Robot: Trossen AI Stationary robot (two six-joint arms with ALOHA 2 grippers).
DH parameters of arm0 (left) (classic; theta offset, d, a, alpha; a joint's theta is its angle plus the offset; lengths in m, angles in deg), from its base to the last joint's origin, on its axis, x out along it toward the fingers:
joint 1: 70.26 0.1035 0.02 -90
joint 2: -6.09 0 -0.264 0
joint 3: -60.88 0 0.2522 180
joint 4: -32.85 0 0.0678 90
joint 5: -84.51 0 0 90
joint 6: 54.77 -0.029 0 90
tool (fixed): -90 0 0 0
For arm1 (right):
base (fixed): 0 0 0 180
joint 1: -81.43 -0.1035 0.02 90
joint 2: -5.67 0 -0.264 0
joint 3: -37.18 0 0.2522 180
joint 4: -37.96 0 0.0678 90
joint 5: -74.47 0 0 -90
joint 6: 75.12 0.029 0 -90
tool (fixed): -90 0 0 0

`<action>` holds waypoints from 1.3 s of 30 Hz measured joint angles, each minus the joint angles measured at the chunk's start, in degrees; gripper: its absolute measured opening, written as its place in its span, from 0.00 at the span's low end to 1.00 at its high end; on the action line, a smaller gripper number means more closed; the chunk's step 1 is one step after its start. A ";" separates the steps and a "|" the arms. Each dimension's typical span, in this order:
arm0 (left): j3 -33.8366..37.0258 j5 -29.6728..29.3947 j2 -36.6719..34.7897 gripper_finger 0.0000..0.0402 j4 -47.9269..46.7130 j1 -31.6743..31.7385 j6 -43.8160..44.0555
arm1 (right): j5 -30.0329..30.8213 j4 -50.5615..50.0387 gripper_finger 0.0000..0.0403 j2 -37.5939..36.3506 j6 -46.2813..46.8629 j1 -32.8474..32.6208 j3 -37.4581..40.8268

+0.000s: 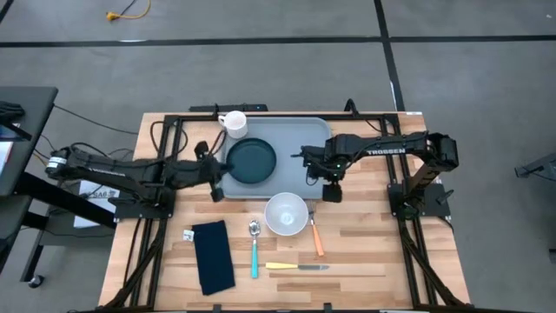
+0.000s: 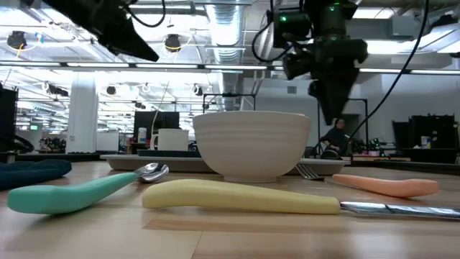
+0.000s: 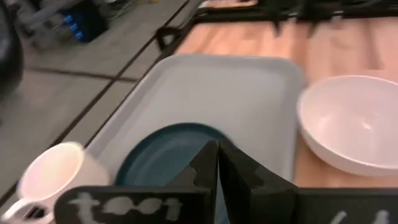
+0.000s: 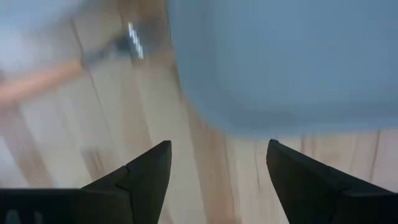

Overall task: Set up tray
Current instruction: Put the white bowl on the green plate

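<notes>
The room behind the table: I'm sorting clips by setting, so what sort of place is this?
Most likely a robotics lab or open workshop, not a home: exposed ceiling ducts and strip lighting overhead, a bare concrete floor, and a wooden table fitted with two robot arms.

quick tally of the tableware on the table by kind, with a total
tray: 1
plate: 1
bowl: 1
mug: 1
napkin: 1
spoon: 1
fork: 1
knife: 1
total: 8

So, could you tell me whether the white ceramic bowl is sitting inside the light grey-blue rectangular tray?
No, the white bowl stands on the wooden table just outside the tray's near rim.
</notes>
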 joint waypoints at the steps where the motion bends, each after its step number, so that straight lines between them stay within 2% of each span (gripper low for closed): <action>1: 0.85 0.63 -0.58 0.01 0.44 -0.62 -0.93 | -0.08 1.28 0.63 0.00 0.48 -0.01 0.00; 12: 1.12 8.13 -3.48 0.01 0.58 -5.72 -9.55 | 0.16 12.05 0.63 0.00 0.15 -4.87 0.00; 19: 1.12 12.08 -3.46 0.01 1.01 -6.07 -10.35 | 7.41 16.59 0.63 0.00 -1.23 -4.87 0.00; 23: 1.12 12.23 -3.46 0.01 2.25 -6.07 -9.84 | 7.83 21.23 0.63 1.00 -2.81 -4.13 0.00; 30: 5.22 16.20 -3.43 0.01 13.38 -4.74 -10.89 | 7.47 24.28 0.63 1.25 -2.49 -4.84 0.00; 32: 5.30 17.67 -3.46 0.01 14.05 -3.24 -10.33 | 7.35 24.29 0.63 1.25 -2.47 -5.25 0.00; 35: 5.33 22.45 -3.30 0.03 13.74 -1.28 -7.28 | 7.34 24.58 0.63 1.25 -2.45 -6.17 0.00; 39: 7.01 32.79 -1.12 0.10 14.88 -0.32 -7.11 | 7.33 26.43 0.63 1.25 -1.65 -7.81 0.00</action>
